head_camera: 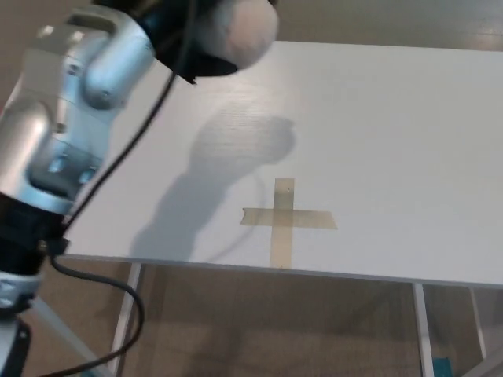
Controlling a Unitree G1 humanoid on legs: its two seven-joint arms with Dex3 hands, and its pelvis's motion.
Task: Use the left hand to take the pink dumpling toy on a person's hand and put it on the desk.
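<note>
The pale pink dumpling toy (250, 31) is held high at the top edge of the head view, well above the white desk (393, 141). My left hand (182, 43) is shut on it from the left, with black fingers wrapped around its near side; most of the hand is cut off by the frame's top. The silver left forearm runs down the picture's left side. Their shadow falls on the desk beneath. No person's hand shows.
A cross of tan tape (284, 218) lies on the desk near its front edge. A black cable (118, 169) hangs along my left arm. Below the front edge, the desk's metal legs and the floor show.
</note>
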